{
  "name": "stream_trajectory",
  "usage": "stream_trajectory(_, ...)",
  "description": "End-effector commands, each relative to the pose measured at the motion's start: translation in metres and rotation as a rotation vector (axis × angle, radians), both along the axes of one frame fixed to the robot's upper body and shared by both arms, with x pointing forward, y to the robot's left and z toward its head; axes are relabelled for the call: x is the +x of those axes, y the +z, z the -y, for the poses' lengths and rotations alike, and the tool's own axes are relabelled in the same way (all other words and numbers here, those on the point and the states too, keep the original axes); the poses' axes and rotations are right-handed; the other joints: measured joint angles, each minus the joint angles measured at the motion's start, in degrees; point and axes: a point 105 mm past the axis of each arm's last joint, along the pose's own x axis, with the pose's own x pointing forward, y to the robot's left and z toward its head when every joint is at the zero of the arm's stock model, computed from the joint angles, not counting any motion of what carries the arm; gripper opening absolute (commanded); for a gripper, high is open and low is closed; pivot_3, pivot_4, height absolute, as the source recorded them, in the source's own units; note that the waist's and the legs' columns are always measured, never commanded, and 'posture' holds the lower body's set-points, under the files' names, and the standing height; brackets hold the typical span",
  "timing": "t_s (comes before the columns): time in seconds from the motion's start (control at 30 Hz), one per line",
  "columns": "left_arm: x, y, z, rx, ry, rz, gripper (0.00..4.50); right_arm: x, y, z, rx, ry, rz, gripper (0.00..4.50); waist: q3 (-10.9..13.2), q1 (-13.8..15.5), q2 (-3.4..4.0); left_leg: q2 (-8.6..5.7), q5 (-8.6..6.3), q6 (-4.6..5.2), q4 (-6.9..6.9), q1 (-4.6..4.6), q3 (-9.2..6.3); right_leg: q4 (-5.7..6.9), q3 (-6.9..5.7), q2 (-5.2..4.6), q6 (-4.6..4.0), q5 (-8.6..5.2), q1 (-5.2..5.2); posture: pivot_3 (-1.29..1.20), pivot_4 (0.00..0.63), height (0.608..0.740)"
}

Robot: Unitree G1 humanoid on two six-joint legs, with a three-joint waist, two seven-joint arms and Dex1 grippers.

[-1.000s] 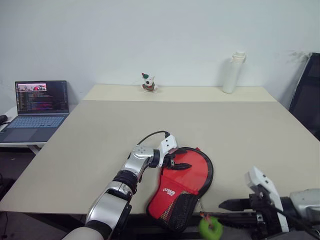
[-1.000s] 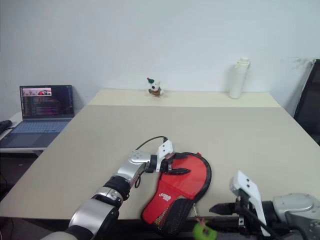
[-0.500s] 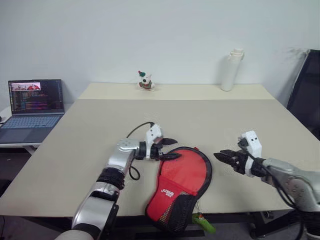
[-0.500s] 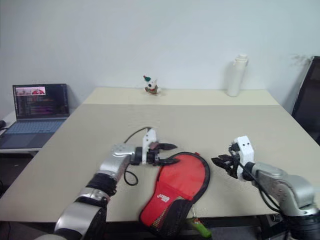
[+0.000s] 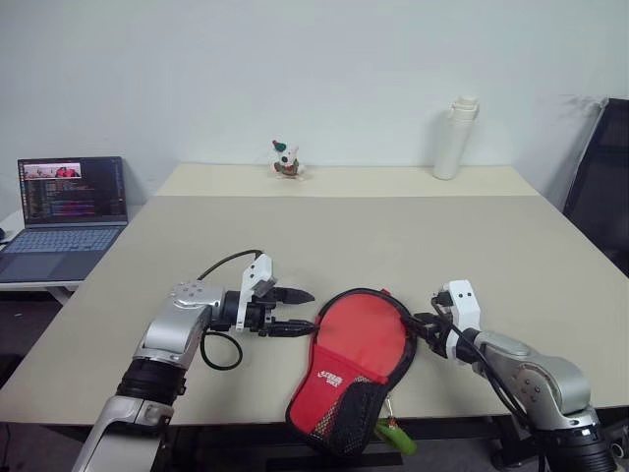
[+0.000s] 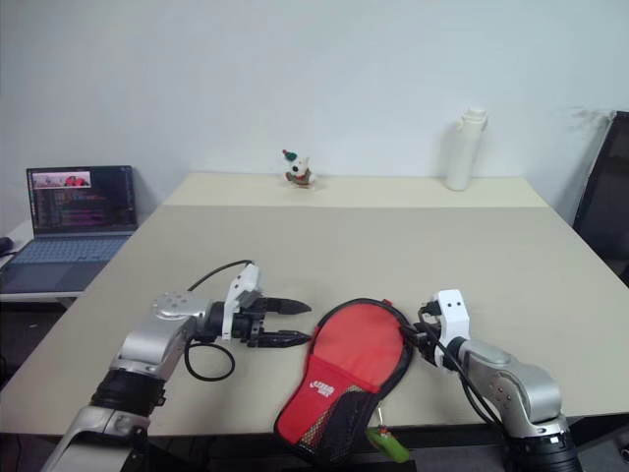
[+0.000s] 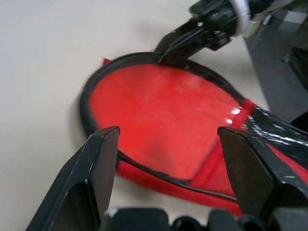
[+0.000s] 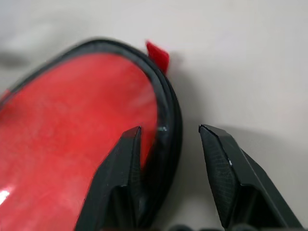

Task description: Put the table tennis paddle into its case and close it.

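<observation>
The case [image 5: 356, 339] lies flat near the table's front edge, red face up, with black mesh and a white logo on its narrow end. That end overhangs the edge, and a green zipper pull [image 5: 393, 433] hangs there. The paddle is hidden. My left gripper [image 5: 311, 310] hovers open just left of the case's round end without touching it. My right gripper [image 5: 417, 328] is at the case's right rim. In the right wrist view its fingers [image 8: 130, 159] stand apart astride the black rim [image 8: 166, 115], one over the red face and one over the table.
An open laptop [image 5: 64, 211] stands on a side table at the far left. A small toy figure [image 5: 285, 160] and a white bottle [image 5: 452, 140] stand at the back of the table [image 5: 393, 236]. A black chair [image 5: 604, 187] is at the right.
My left gripper has drawn back leftward off the case's round end. My right gripper has come down and back from above the table's front edge to the case's right rim.
</observation>
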Motion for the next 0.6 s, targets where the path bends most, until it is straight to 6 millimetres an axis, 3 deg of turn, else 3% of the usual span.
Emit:
stream_trajectory(0.03, -0.005, 0.011, 0.001, -0.007, -0.019, 0.03, 3.55, 0.001, 0.004, 0.005, -0.02, -0.028, 0.018, 1.99, 0.0, 0.0, 0.0, 0.0, 0.0, 0.0, 0.0, 0.0, -0.01, 0.01, -0.01, 0.0, 0.0, 0.0, 0.01, 0.0, 0.15, 0.74)
stream_trajectory(0.17, -0.006, 0.011, 0.0, -0.005, -0.007, 0.03, 3.55, 0.001, 0.005, -0.001, 0.03, -0.026, -0.004, 1.16, 0.0, 0.0, 0.01, 0.0, 0.0, 0.0, 0.01, 0.04, -0.01, 0.02, -0.01, 0.01, 0.0, 0.0, 0.03, 0.0, 0.15, 0.74)
stream_trajectory(0.27, -0.007, 0.01, 0.0, -0.004, 0.0, 0.03, 3.55, 0.005, 0.005, -0.002, 0.049, -0.039, -0.024, 0.1, 0.0, -0.2, 0.0, 0.0, 0.0, 0.0, 0.01, 0.05, 0.01, 0.03, 0.0, 0.01, 0.0, 0.0, 0.03, 0.0, 0.15, 0.74)
stream_trajectory(0.5, -0.008, 0.011, 0.0, -0.003, 0.016, 0.033, 3.55, 0.006, 0.009, -0.006, 0.103, -0.048, -0.049, 0.02, 0.0, -0.5, 0.01, 0.02, 0.0, 0.0, 0.0, 0.05, 0.0, 0.03, 0.0, 0.01, 0.0, 0.0, 0.02, 0.0, 0.15, 0.74)
stream_trajectory(0.6, -0.008, 0.011, 0.001, -0.005, 0.02, 0.034, 3.55, 0.017, 0.015, -0.002, 0.087, -0.056, -0.021, 0.02, 0.0, -0.5, 0.01, 0.01, 0.0, 0.0, 0.0, 0.05, 0.02, 0.03, 0.02, 0.01, 0.0, 0.0, 0.02, 0.0, 0.15, 0.74)
